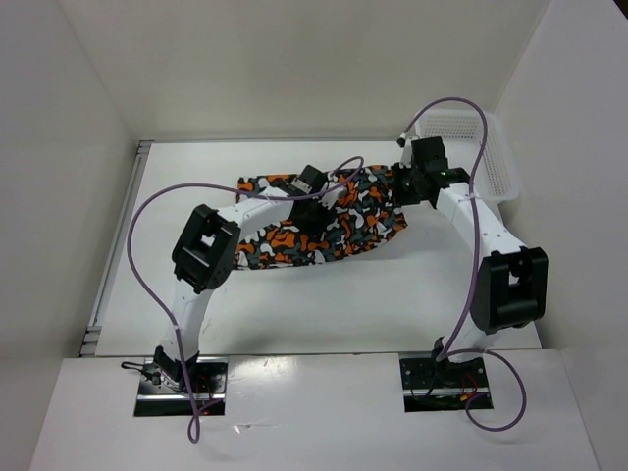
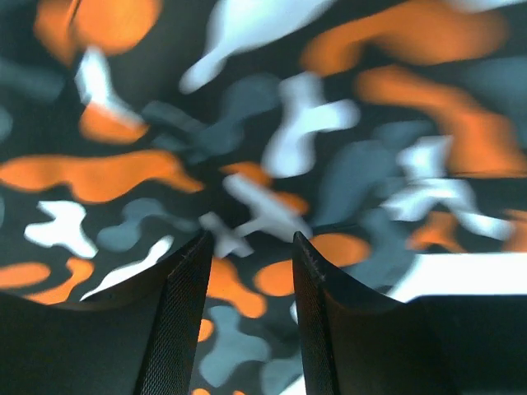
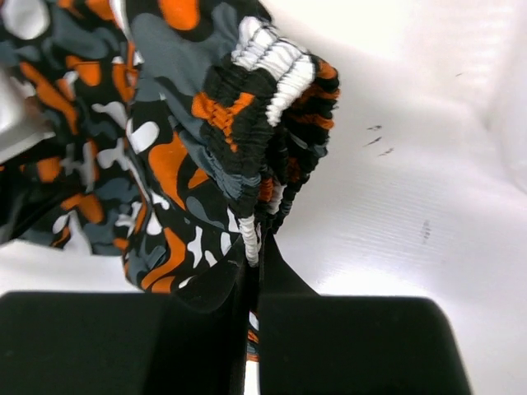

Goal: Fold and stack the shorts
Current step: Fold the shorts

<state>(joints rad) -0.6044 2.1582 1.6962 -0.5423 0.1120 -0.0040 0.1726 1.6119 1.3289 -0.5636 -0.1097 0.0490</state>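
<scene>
The shorts lie spread across the middle of the table, printed with orange, black, white and grey blobs. My left gripper hangs low over their middle. In the left wrist view its fingers stand apart, with blurred cloth showing close behind the gap around. My right gripper is at the shorts' right end. In the right wrist view it is shut on the gathered elastic waistband, which bunches up above the jaws.
A white plastic mesh basket stands at the back right corner, just behind the right wrist. White walls close in the table at the left, back and right. Purple cables loop above both arms.
</scene>
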